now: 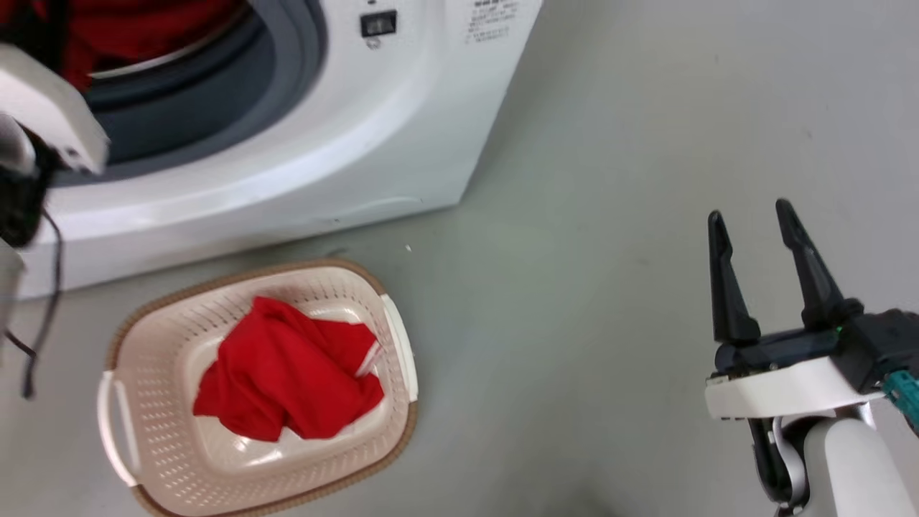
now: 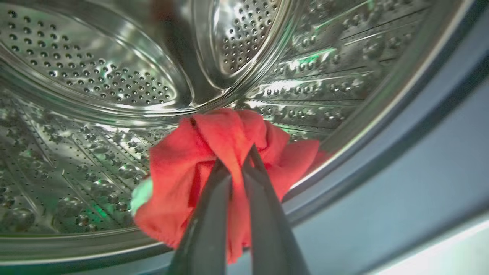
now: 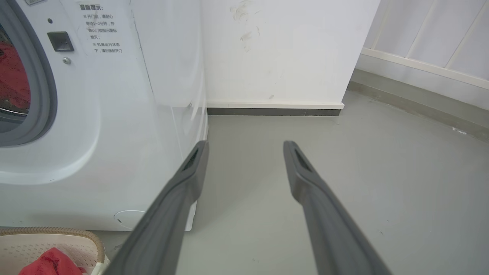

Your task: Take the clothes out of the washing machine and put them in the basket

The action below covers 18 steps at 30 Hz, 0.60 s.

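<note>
Fingers of the left gripper are squeezed almost shut on a red cloth, with a fold of it pinched between them. The cloth bunches up around the fingertips, inside the shiny drum of the washing machine, near the drum's front edge. The right gripper holds nothing. Its two fingers stand wide apart, with grey floor between them and past their tips. The basket sits on the floor in front of the machine, well to the left of those fingers. A second red cloth with a bit of white trim lies crumpled inside the basket.
</note>
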Tool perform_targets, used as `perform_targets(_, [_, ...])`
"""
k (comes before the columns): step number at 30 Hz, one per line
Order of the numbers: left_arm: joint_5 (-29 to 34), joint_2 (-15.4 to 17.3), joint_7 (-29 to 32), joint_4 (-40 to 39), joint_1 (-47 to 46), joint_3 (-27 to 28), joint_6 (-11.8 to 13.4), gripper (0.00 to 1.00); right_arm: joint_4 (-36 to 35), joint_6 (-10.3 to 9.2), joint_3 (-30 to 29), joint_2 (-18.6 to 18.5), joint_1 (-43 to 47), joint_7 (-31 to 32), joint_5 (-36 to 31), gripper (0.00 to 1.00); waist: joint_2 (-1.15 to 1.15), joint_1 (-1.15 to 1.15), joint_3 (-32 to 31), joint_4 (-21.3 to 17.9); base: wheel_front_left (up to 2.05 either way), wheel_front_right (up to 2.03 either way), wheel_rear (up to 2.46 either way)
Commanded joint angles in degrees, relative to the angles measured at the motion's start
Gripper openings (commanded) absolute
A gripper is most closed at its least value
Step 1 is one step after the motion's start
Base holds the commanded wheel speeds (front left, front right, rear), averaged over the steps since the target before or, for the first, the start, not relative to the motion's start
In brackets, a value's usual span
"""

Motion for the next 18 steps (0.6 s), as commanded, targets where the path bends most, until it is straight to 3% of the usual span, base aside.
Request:
perform_targets(1, [-0.80,-0.42,-1.32,-0.90,2.03,0.32,0.62,0.00,0.15,-0.08,0.06,0.04,0.90,-0.16,-0.57,1.00,0.00,0.01,-5.00,2.73,0.00,0.00,0.00])
perform_targets(8, [-2.21,-0.56,-7.07,-11.29,13.06,2.61,5.06,0.00,0.85,-0.08,-0.42,0.04,3.74,-0.15,-1.82,1.00,0.00,0.01,-11.94,5.24,0.00,0.00,0.00])
perform_targets(18, [-0.61,2.30,-8.23,-36.15,29.45,7.95,15.88,0.00,1.95,-0.08,-0.78,0.04,7.37,-0.15,-3.51,1.00,0.00,0.01,-18.45,8.18,0.00,0.00,0.00])
